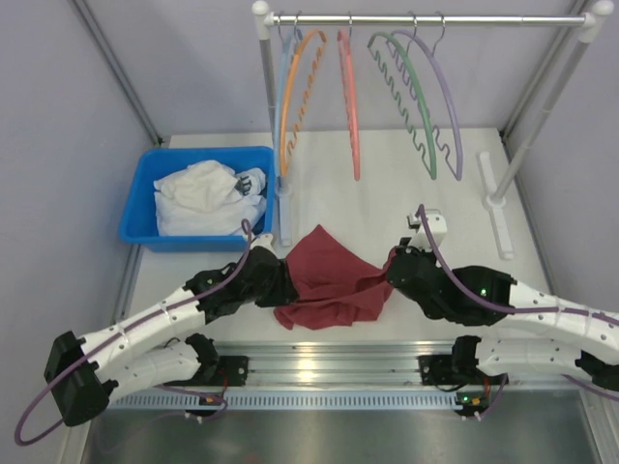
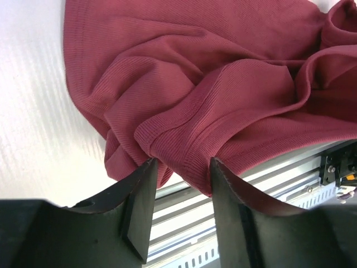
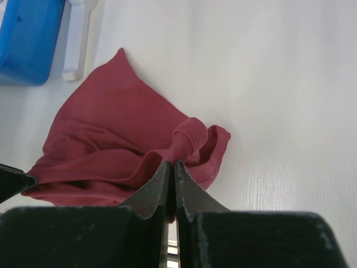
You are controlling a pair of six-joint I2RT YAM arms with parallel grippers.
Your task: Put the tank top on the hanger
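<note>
The maroon tank top (image 1: 329, 275) lies crumpled on the white table between my two grippers. In the left wrist view a folded hem of the tank top (image 2: 223, 95) sits right at the tips of my left gripper (image 2: 183, 162), whose jaws stand apart and open. My left gripper (image 1: 280, 280) is at the cloth's left edge. At the cloth's right edge, my right gripper (image 1: 392, 266) is shut on a rolled strap of the tank top (image 3: 187, 142), pinched at the fingertips of the gripper (image 3: 173, 163). The lavender hanger (image 1: 447, 106) hangs rightmost on the rack.
A blue bin (image 1: 145, 208) with a white cloth (image 1: 203, 198) stands at the back left. Orange (image 1: 295, 87), salmon (image 1: 350, 106) and green (image 1: 411, 106) hangers hang on the rail (image 1: 426, 19). The rack's white post (image 1: 269, 126) rises just behind the tank top. A metal rail (image 1: 329, 362) runs along the near edge.
</note>
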